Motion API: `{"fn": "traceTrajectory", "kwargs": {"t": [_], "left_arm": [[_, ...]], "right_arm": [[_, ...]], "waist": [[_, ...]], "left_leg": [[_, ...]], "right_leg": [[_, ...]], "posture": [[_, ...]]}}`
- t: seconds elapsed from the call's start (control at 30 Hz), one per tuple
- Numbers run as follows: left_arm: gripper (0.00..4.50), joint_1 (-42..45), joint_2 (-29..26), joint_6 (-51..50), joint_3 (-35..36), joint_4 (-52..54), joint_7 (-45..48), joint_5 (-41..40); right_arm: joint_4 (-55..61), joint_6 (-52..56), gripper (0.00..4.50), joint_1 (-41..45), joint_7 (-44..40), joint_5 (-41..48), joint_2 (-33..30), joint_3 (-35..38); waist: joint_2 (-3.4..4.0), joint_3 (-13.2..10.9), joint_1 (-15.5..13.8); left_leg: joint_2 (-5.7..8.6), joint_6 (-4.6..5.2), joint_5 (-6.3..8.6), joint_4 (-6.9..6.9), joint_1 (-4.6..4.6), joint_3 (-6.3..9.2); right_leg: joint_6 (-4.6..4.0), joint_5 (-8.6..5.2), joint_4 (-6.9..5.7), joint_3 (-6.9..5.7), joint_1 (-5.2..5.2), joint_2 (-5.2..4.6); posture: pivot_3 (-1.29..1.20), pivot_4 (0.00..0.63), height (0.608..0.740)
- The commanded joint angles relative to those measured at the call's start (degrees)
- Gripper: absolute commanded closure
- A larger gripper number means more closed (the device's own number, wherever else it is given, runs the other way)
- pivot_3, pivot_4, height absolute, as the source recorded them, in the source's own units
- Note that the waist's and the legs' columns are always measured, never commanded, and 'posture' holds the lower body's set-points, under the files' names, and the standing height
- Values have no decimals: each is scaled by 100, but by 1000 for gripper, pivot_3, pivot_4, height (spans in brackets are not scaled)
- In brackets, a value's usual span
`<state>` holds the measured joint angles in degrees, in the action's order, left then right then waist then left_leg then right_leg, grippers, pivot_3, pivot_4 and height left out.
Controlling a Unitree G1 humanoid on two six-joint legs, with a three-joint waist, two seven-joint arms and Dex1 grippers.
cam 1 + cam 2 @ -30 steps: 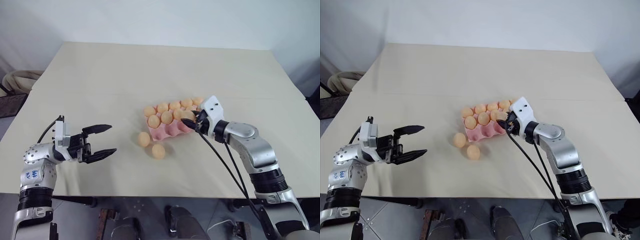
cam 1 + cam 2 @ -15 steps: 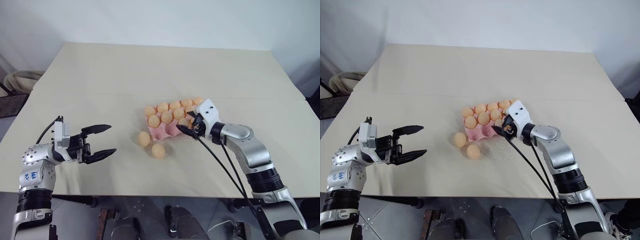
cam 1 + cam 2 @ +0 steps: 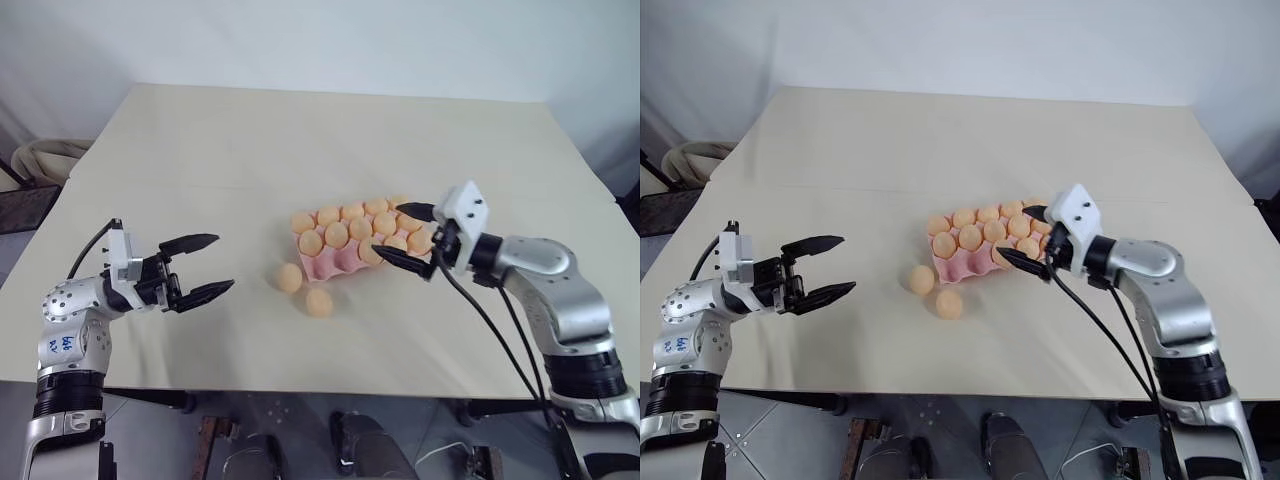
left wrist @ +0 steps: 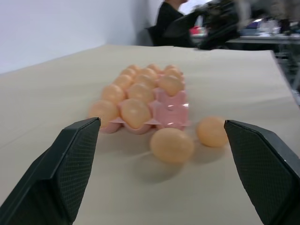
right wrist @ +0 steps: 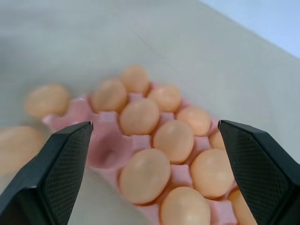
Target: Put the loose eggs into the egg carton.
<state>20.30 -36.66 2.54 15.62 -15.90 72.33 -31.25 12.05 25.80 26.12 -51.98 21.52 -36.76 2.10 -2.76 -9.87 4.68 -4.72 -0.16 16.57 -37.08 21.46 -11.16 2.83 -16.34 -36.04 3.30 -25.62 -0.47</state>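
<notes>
The pink egg carton (image 3: 335, 264) lies mid-table, most of its cups holding eggs. Two loose eggs (image 3: 289, 277) (image 3: 318, 301) rest on the table just in front of its left end; the left wrist view shows them as egg (image 4: 171, 144) and egg (image 4: 212, 131) before the carton (image 4: 171, 110). My right gripper (image 3: 392, 232) hovers open over the carton's right end with nothing between its fingers (image 5: 56, 164). Well off to the left, my left gripper (image 3: 205, 265) stands open and empty, pointing toward the eggs.
The tan table (image 3: 300, 150) stretches wide behind and to both sides of the carton. Black cables (image 3: 480, 320) hang from my right arm above the table's near right. A person in dark clothes (image 4: 168, 18) sits beyond the far edge in the left wrist view.
My right gripper opened, left its egg in the carton's front row, then drew back and up to the right. The left gripper stayed open and in place.
</notes>
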Motion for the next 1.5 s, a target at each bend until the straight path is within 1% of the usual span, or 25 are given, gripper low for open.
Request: {"fn": "traceTrajectory", "kwargs": {"t": [0.03, 0.17, 0.27, 0.37, 0.57, 0.67, 0.8, 0.9, 1.0, 1.2, 1.27, 1.33, 1.5], "left_arm": [[0, -212, -21, -14, 294, 471, -622, 59], [0, -612, 147, -193, 556, 941, -1862, 293], [0, -952, 226, -389, 688, 1313, -2436, 365], [0, -1360, 199, -754, 718, 1742, -2829, 417], [0, -2330, 560, -1430, 898, 2882, -3648, 191], [0, -2707, 742, -1655, 944, 3308, -3851, 14], [0, -3171, 1104, -1563, 856, 3841, -3945, -81], [0, -3553, 1286, -1392, 701, 4086, -3758, -57], [0, -3816, 1449, -1341, 324, 4399, -3767, 53], [0, -4046, 1629, -1257, -549, 4897, -3855, 461], [0, -3763, 1780, -1353, -1108, 5025, -4086, 743], [0, -3500, 1884, -1440, -1454, 5064, -4296, 972], [0, -3083, 2048, -1679, -1819, 4980, -4710, 1249]], "right_arm": [[274, -332, 26, -360, -494, 435, -328, 607], [44, -550, 26, -1043, -1030, 754, -719, 1245], [-189, -715, 26, -1433, -1320, 815, -950, 1547], [-404, -807, 26, -1654, -1442, 830, -1119, 1789], [-617, -749, 26, -2012, -1438, 865, -1351, 2212], [-556, -683, 26, -2212, -1550, 994, -1396, 2353], [-593, -700, 26, -2334, -1692, 1079, -1489, 2416], [-645, -698, 26, -2296, -1674, 1063, -1534, 2375], [-679, -674, 26, -2219, -1656, 1043, -1564, 2283], [-662, -669, 26, -2206, -1640, 1024, -1551, 2227], [-603, -669, 26, -2253, -1747, 1103, -1560, 2255], [-562, -690, 26, -2333, -1848, 1132, -1597, 2289], [-553, -638, 26, -2384, -1759, 1091, -1603, 2294]], "waist": [[0, 0, 8], [0, 0, 2], [0, 0, -4], [0, 0, 13], [0, 0, 12], [0, 0, 7], [1, 0, 16], [1, 0, 25], [1, 0, 22], [1, -1, 15], [1, -1, 23], [6, -4, 20], [8, -3, 18]], "left_leg": [[1, 2, 2, -2, -1, -2], [1, 9, 5, -2, -5, -3], [1, 17, 9, -4, -14, -1], [3, 33, 15, -4, -20, -2], [3, 33, 15, -4, -24, 0], [3, 31, 16, -2, -23, 7], [6, 33, 17, -3, -23, 9], [8, 33, 19, -5, -24, 8], [11, 30, 20, -6, -25, 10], [19, 31, 20, -11, -30, 24], [19, 32, 19, -11, -34, 26], [20, 35, 20, -10, -48, 32], [23, 41, 19, -11, -51, 42]], "right_leg": [[1, 0, 1, 2, 3, 0], [4, 2, 2, 8, 5, -1], [6, 3, 1, 7, 15, -1], [8, 4, -2, 11, 17, -3], [6, 4, -4, 11, 17, -6], [-1, 0, 0, 10, 19, -5], [-8, -4, 4, 9, 24, -8], [-15, -7, 6, 13, 26, -8], [-82, -41, 9, 15, 27, -9], [-77, -38, 32, 13, 54, -12], [-74, -37, 40, 12, 63, -12], [-71, -34, 51, 11, 90, -13], [-61, -29, 58, 8, 105, -13]], "posture": [[0, 150, 740], [0, 150, 740], [0, 150, 740], [0, 150, 740], [0, 150, 740], [0, 150, 740], [0, 150, 740], [0, 150, 740], [0, 150, 740], [0, 150, 740], [0, 150, 740], [0, 150, 740], [0, 150, 740]]}}
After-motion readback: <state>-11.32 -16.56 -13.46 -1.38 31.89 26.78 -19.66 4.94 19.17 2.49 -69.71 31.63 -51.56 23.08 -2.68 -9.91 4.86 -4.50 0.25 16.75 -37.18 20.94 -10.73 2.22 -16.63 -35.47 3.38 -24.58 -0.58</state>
